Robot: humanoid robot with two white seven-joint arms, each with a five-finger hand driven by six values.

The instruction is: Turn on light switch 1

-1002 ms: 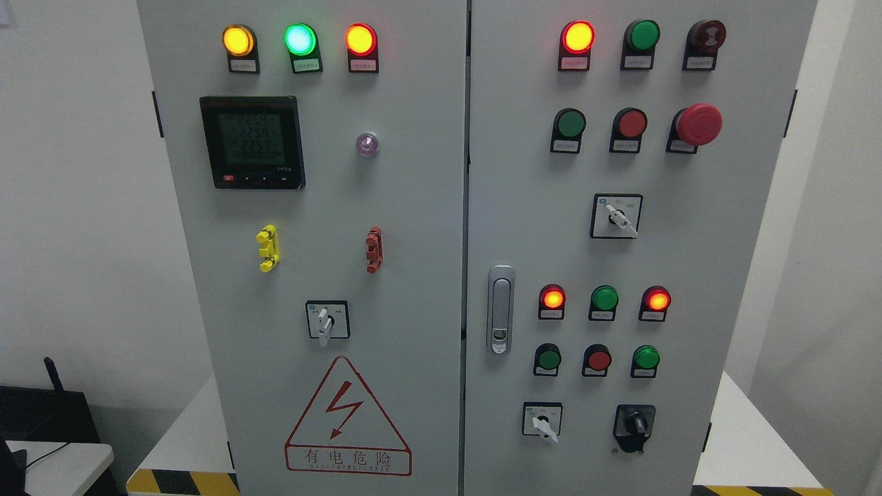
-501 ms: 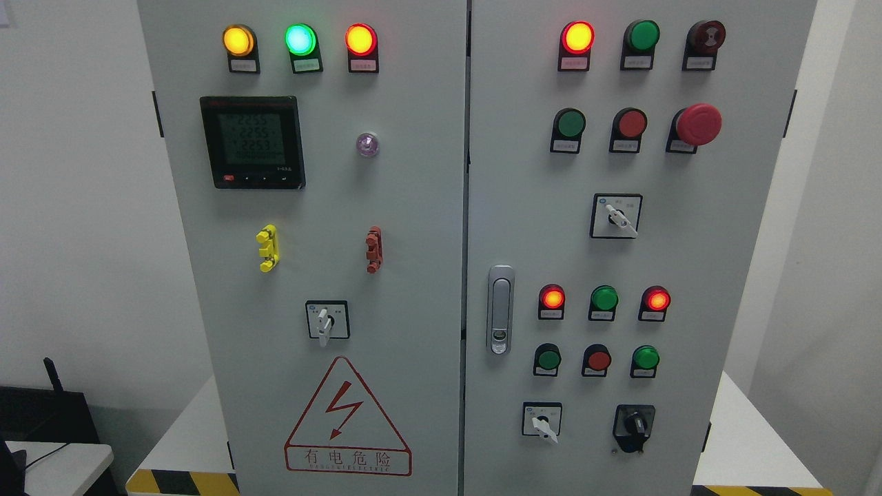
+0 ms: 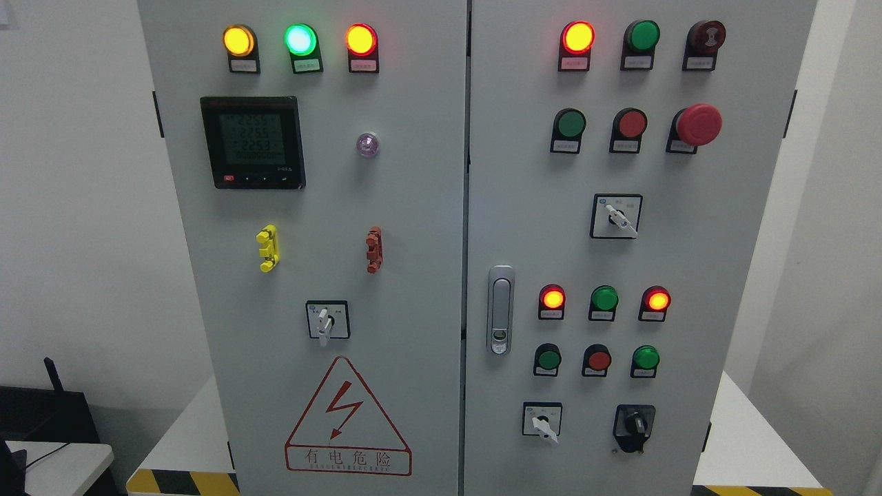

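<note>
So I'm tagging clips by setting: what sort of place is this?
Probably an industrial or training electrical room: a grey two-door control cabinet with lit indicator lamps, a red emergency stop button and a high-voltage warning triangle.

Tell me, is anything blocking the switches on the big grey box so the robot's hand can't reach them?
Nothing visible covers the cabinet front: its selector switches and push buttons are bare. But neither robot hand is in view, and the labels are too small to tell which is light switch 1.

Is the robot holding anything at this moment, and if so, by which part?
Nothing is seen held: neither hand is in view. The cabinet and its switches stand untouched.
</note>
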